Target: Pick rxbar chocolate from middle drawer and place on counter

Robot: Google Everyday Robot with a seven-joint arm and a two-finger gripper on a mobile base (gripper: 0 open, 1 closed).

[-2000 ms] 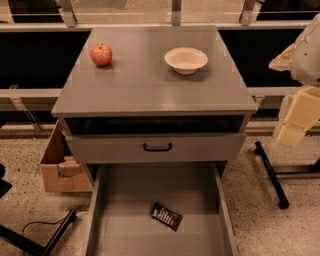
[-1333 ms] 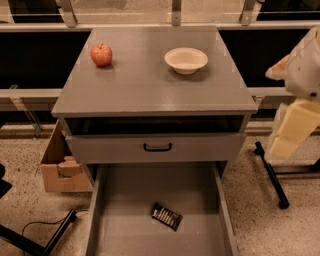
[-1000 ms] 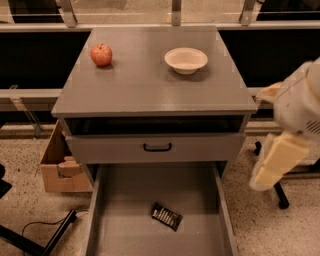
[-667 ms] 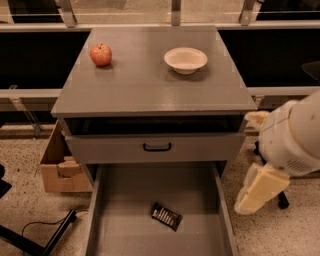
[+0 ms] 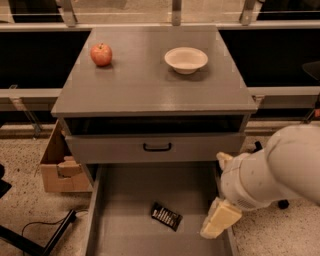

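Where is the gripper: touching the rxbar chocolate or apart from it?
Apart. The camera view shows bare middle drawer floor between the rxbar chocolate and the gripper near a side wall.

a lab-like or office test space: grey drawer cabinet (image 5: 150,90) on a speckled floor (image 5: 27,207), open cardboard box (image 5: 56,169) at its left, railing posts (image 5: 176,11) beyond; gripper (image 5: 219,222) at the right wall of the middle drawer (image 5: 127,200).

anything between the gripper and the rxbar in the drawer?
Nothing visible. The gripper hangs just inside the right wall of the open drawer. The rxbar lies flat on the drawer floor beside it, toward the middle, with only bare floor between them.
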